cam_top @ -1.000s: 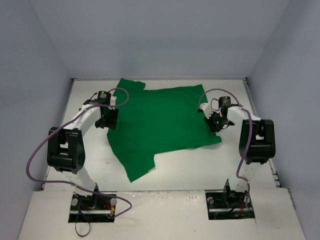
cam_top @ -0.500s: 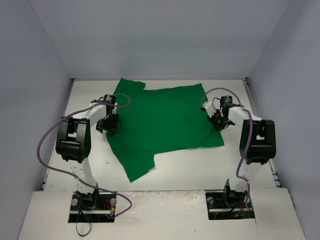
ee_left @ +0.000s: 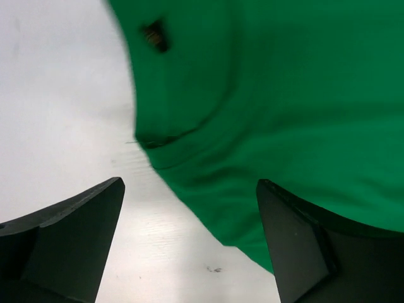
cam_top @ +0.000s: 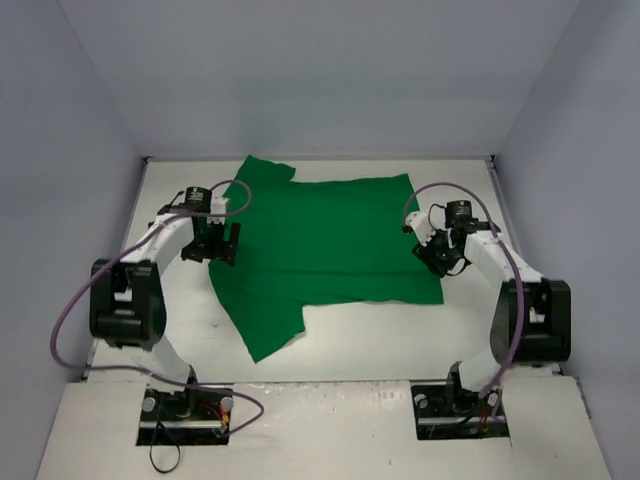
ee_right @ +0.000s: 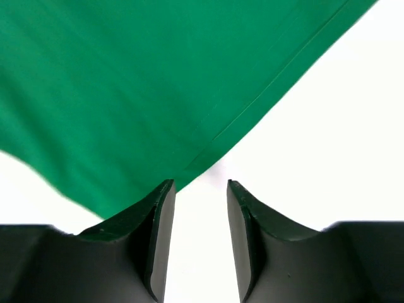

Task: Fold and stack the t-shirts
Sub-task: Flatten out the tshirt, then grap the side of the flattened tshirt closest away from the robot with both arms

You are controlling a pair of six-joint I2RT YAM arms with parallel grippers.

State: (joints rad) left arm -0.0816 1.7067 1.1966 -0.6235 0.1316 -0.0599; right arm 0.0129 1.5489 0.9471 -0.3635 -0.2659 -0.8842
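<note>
The bright-green t-shirt (cam_top: 325,245) lies spread flat on the white table, one sleeve at the near left (cam_top: 265,330) and one at the far left. My left gripper (cam_top: 222,243) hovers at the shirt's left edge. In the left wrist view its jaws stand wide open (ee_left: 189,205) over the table beside the collar area of the shirt (ee_left: 284,95). My right gripper (cam_top: 441,256) is at the shirt's right edge. In the right wrist view it is open and empty (ee_right: 201,186), with the shirt's hem (ee_right: 158,95) just beyond the left fingertip (ee_right: 161,202).
The white table (cam_top: 380,340) is enclosed by grey-blue walls at the left, back and right. Both arm bases (cam_top: 185,405) stand on the near ledge, with purple cables looping beside them. A small dark mark (ee_left: 213,270) shows on the table.
</note>
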